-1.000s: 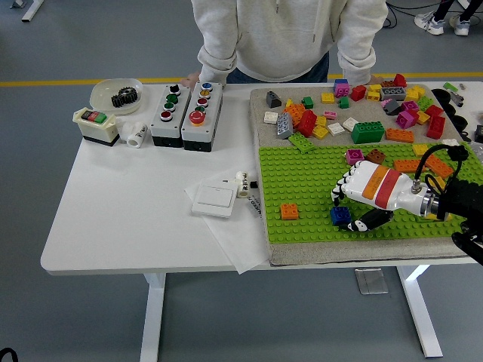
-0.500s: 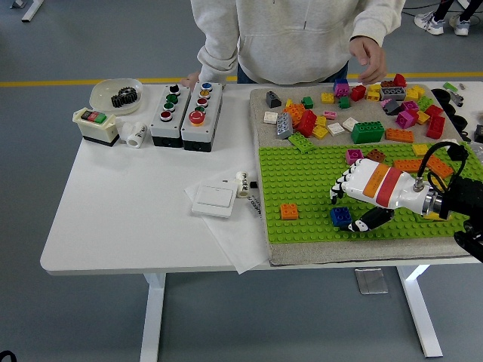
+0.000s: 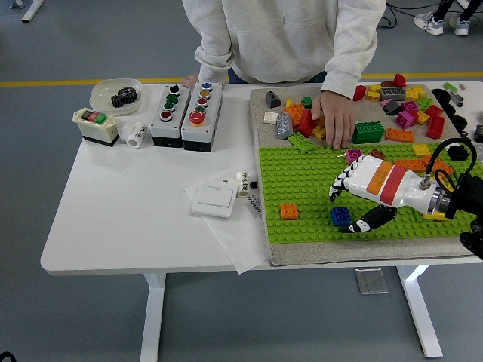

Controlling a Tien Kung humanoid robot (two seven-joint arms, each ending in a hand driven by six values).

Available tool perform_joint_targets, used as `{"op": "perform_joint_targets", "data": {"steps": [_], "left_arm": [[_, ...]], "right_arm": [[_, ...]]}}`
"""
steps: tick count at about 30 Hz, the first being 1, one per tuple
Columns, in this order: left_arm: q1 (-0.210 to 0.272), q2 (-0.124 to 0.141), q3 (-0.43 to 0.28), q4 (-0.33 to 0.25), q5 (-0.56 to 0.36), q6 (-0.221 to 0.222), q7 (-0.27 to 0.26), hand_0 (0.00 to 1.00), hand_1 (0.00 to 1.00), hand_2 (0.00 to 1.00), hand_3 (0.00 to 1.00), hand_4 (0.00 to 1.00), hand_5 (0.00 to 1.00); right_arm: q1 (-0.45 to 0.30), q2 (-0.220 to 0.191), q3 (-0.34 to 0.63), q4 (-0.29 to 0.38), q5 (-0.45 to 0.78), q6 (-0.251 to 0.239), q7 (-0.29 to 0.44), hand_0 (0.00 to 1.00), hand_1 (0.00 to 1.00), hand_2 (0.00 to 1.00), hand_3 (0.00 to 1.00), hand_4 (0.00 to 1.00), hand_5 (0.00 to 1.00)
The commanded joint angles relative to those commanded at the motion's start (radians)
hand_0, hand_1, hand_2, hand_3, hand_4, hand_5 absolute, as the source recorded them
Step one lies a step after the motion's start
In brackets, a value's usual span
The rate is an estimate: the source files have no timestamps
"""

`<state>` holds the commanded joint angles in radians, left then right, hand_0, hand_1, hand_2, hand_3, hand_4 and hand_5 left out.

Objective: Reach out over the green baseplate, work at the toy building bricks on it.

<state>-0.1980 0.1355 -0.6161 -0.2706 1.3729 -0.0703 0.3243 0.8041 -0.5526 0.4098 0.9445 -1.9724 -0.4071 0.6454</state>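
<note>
The green baseplate [image 3: 302, 181] lies on a grey mat at the table's right. A blue brick [image 3: 340, 216] and an orange brick [image 3: 289, 211] sit on its front part. Magenta, brown and orange bricks [image 3: 411, 164] stand along its back right. My right hand [image 3: 346, 207] comes in from the right and hovers just over the blue brick. Its fingers [image 3: 336, 188] are spread above the brick and its thumb [image 3: 368, 220] is beside it, holding nothing. A person's hand [image 3: 336, 119] rests on the loose bricks just behind the baseplate. The left arm is out of view.
Loose bricks [image 3: 392, 102] cover the mat's back strip. A white switch plate [image 3: 214, 200] on paper lies left of the baseplate. Two button boxes [image 3: 186, 113], a small switch box [image 3: 96, 124] and a bowl with a gear [image 3: 117, 95] stand at the back left.
The person's hand came down from the table's far edge onto the loose bricks. My right hand rose slightly off the blue brick and drew a little to the right.
</note>
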Motion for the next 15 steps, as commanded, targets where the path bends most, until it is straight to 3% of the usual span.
{"op": "perform_joint_targets", "data": {"steps": [2,3,9,10,15], "left_arm": [[0.000,0.000,-0.001,0.000,0.003,-0.001,0.000,0.741,0.739,0.744,0.595,0.658,0.594],[0.000,0.000,-0.002,0.000,0.005,-0.002,0.000,0.740,0.739,0.744,0.595,0.658,0.594],[-0.001,0.000,0.002,0.002,-0.002,0.000,-0.002,0.740,0.739,0.744,0.595,0.658,0.594],[-0.001,0.000,0.003,0.002,-0.004,0.001,-0.003,0.740,0.741,0.744,0.595,0.659,0.595],[-0.002,-0.002,0.003,0.003,-0.002,0.003,-0.005,0.740,0.741,0.744,0.595,0.659,0.595]], "right_arm": [[-0.013,-0.013,0.026,0.033,0.007,0.021,-0.004,0.360,0.453,0.530,0.592,0.973,0.501],[-0.022,-0.021,0.043,0.053,0.011,0.037,-0.010,0.465,0.558,0.633,0.647,0.973,0.540],[-0.123,-0.089,0.145,0.184,0.072,0.146,-0.103,0.465,0.558,0.633,0.647,0.973,0.540],[-0.150,-0.104,0.169,0.208,0.080,0.165,-0.124,0.651,0.668,0.718,0.677,0.951,0.606],[-0.223,-0.139,0.231,0.254,0.105,0.212,-0.155,0.651,0.668,0.718,0.677,0.951,0.606]]}}
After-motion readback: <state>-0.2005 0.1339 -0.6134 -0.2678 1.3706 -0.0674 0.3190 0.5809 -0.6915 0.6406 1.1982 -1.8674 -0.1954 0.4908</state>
